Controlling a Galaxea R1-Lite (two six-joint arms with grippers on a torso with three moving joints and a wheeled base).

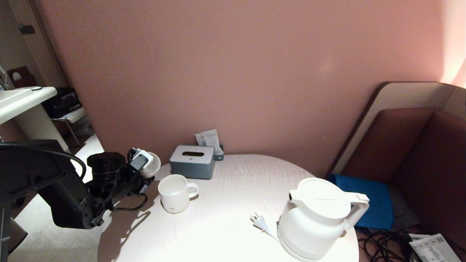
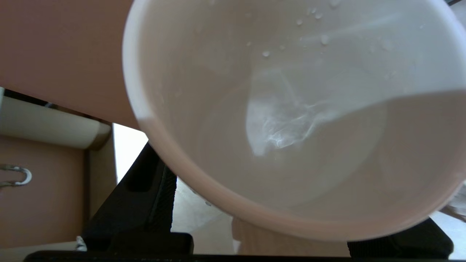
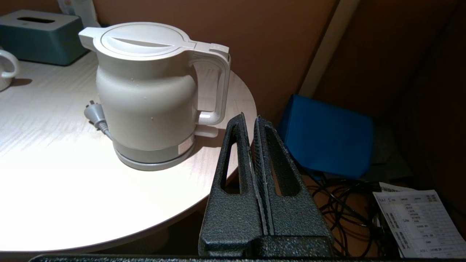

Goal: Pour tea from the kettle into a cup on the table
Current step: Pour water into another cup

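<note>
The white kettle stands on its base at the near right of the round white table, lid shut, handle pointing right. Its plug lies just left of it. My left gripper is shut on the plain white cup and holds it tilted by the table's far-left edge. Droplets and a wet sheen show inside the cup. My right gripper is shut and empty, off the table's right edge on the near side of the kettle's handle; it is out of the head view.
A white ribbed mug with a handle stands near the held cup. A grey tissue box sits at the back by the wall. Right of the table are a blue cushion, floor cables and a paper.
</note>
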